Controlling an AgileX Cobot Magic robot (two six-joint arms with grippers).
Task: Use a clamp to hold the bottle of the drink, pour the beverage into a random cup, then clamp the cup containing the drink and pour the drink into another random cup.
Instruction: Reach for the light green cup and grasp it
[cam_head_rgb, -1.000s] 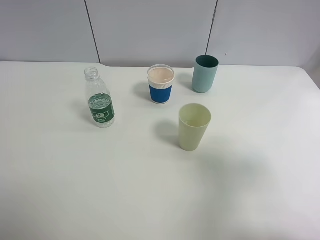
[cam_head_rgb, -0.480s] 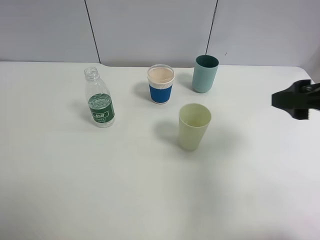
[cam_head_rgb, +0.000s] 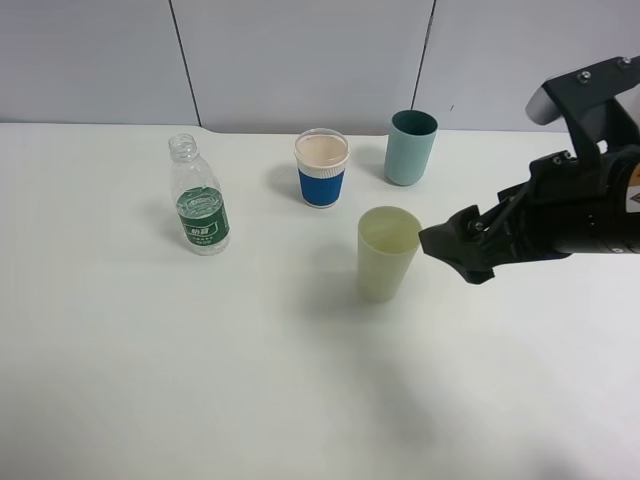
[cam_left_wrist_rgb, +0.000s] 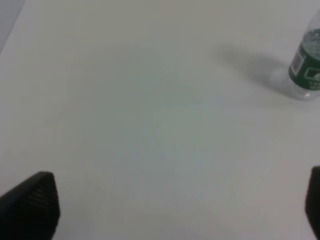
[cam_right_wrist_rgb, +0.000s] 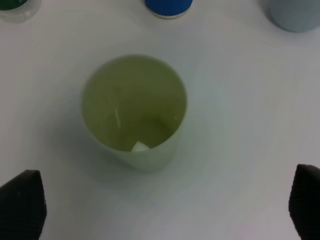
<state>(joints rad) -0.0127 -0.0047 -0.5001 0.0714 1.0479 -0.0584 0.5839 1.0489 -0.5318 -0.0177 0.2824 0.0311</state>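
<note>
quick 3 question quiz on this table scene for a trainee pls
1. True or false: the bottle stands upright with no cap on.
2. Which cup is the right gripper nearest? A) teal cup B) pale green cup C) blue-sleeved cup
3. How many cups stand on the table?

Key: 1 true; 2 B; 3 three.
</note>
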